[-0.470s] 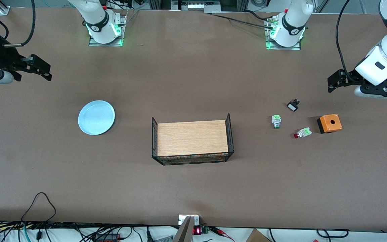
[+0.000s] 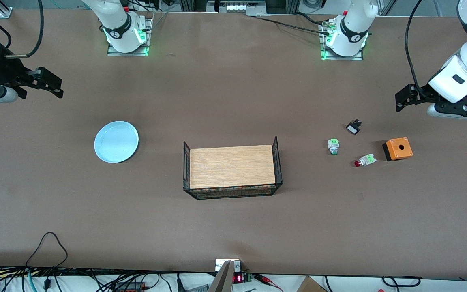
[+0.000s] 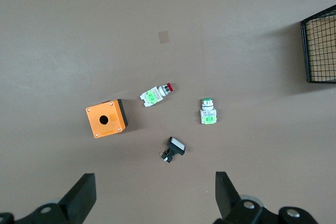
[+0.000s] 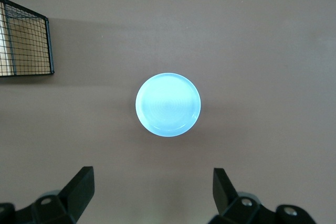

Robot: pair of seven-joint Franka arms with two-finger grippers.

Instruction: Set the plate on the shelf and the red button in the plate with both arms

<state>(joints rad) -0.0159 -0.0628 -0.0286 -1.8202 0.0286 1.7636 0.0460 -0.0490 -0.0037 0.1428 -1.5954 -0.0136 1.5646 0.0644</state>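
Plate (image 2: 116, 142), pale blue, round, flat on the table (image 2: 233, 227) toward the right arm's end, well apart from the wire basket (image 2: 232, 194). Nothing on it. Same plate fills the middle of the right wrist view (image 4: 168, 104).

Red button (image 2: 364, 160) lies on its side toward the left arm's end, red cap pointing toward the basket, green rear part toward the orange box (image 2: 397, 149) just beside it. No readable lettering on it in either view (image 3: 156, 94).

Near it: a second switch with a green end (image 2: 333, 146), between the red button and the basket; a small black switch with a white face (image 2: 353, 127), farther from the front camera than both. Orange box has one round hole in its top.

Basket stands mid-table, black mesh walls, wooden board for a floor.

Right gripper (image 2: 51, 86) hangs in the air over bare table, fingers spread wide, holding nothing. Left gripper (image 2: 403, 98) likewise up over bare table near the switches, fingers spread, empty.

No legible writing on the table's things.
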